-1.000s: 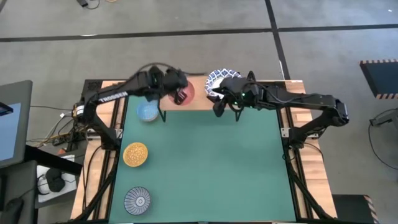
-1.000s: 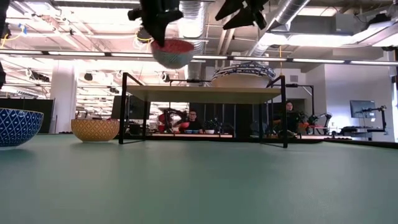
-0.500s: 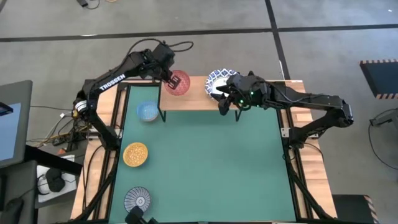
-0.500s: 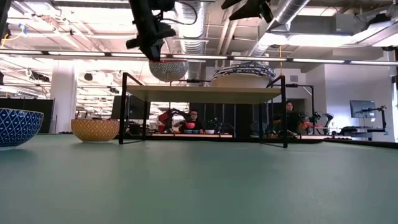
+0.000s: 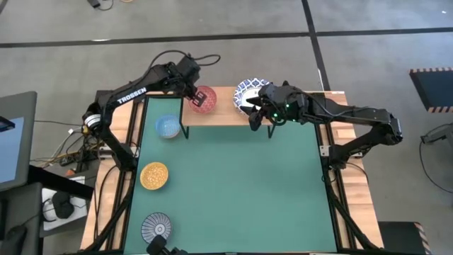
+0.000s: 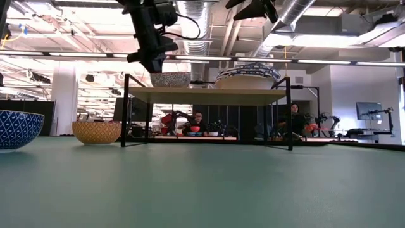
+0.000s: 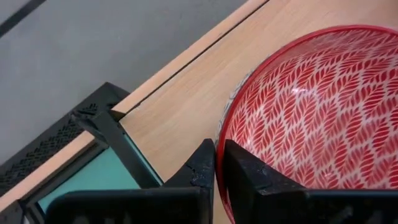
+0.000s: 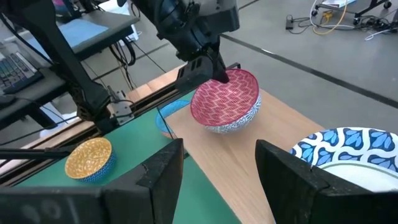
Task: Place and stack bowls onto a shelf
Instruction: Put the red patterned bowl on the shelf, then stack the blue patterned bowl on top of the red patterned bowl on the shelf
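Left side of the green mat (image 5: 233, 191): grey striped bowl (image 5: 156, 228) nearest the front edge, yellow bowl (image 5: 154, 176) behind it, light blue bowl (image 5: 168, 127) just left of the shelf (image 5: 226, 113). My left gripper (image 5: 194, 93) is pinched on the rim of the red bowl (image 5: 204, 99), one finger inside, one outside. That bowl is upright at the shelf's left end and looks seated on the board. At the shelf's right end sits a stack of white bowls with blue rims (image 5: 247, 91). My right gripper (image 5: 256, 113) hovers just in front of that stack, fingers spread, holding nothing.
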{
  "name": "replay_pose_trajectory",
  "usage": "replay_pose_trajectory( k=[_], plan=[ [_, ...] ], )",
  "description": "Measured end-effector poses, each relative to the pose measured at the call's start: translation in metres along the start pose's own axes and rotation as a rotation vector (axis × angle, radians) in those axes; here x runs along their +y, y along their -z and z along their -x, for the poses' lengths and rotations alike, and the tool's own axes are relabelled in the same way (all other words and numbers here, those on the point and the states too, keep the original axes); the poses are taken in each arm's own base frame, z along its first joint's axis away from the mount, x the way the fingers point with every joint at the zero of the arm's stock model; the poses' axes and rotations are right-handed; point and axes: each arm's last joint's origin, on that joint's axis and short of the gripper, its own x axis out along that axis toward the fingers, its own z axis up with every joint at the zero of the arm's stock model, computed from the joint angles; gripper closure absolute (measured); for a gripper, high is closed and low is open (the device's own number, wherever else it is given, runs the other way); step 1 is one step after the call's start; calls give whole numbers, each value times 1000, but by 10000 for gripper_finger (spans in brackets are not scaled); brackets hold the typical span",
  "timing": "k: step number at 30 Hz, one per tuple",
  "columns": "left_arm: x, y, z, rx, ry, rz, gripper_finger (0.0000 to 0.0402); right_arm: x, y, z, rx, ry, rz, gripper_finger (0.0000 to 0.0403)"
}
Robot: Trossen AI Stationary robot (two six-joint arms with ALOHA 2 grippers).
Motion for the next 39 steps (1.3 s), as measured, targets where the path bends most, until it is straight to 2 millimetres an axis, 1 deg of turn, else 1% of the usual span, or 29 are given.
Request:
replay_pose_trajectory(
  k=[2, 7, 9, 11, 14, 16, 20, 21, 23, 25, 26, 28, 30, 32, 34, 37, 39],
  plan=[
    [0, 1, -1, 11, -1, 7, 376, 0, 0, 0, 1, 0, -3, 178],
    [0, 0, -1, 0, 2, 37, 325, 0, 0, 0, 4, 0, -4, 178],
    [-1, -2, 1, -8, 4, 43, 306, 0, 1, 0, 5, 1, -6, 178],
    [-2, -7, 8, -34, 12, 44, 289, 0, 1, 0, 15, 4, -19, 178],
    [-1, -13, 29, -97, 26, 40, 273, 0, 4, -3, 31, 10, -22, 178],
    [-1, -16, 48, -155, 42, 27, 269, 0, 6, -8, 45, 12, -40, 178],
    [0, -3, 84, -222, 48, 3, 267, 5, 11, -18, 72, -21, -87, 178],
    [0, 3, 92, -235, 48, -1, 267, 5, 13, -20, 94, -30, -91, 178],
    [-4, 17, 104, -250, 64, 4, 267, 7, 20, -30, 130, -45, -89, 178],
    [-12, 31, 114, -272, 108, 2, 267, 13, 23, -36, 144, -82, -109, 178],
    [-17, 40, 119, -271, 132, -14, 267, 15, 28, -41, 176, -86, -118, 178],
    [-28, 59, 124, -263, 182, -53, 266, 23, 34, -51, 196, -129, -153, 178],
    [-41, 81, 124, -227, 250, -130, 267, 32, 48, -62, 261, -150, -161, 178],
    [-53, 104, 123, -188, 305, -183, 270, 47, 61, -75, 280, -198, -164, 178],
    [-64, 128, 121, -136, 351, -201, 275, 60, 78, -86, 331, -233, -179, 178],
    [-77, 161, 121, -77, 409, -247, 283, 86, 100, -101, 360, -321, -266, 178],
    [-82, 180, 123, -53, 440, -311, 288, 104, 110, -112, 360, -356, -319, 178]
  ],
)
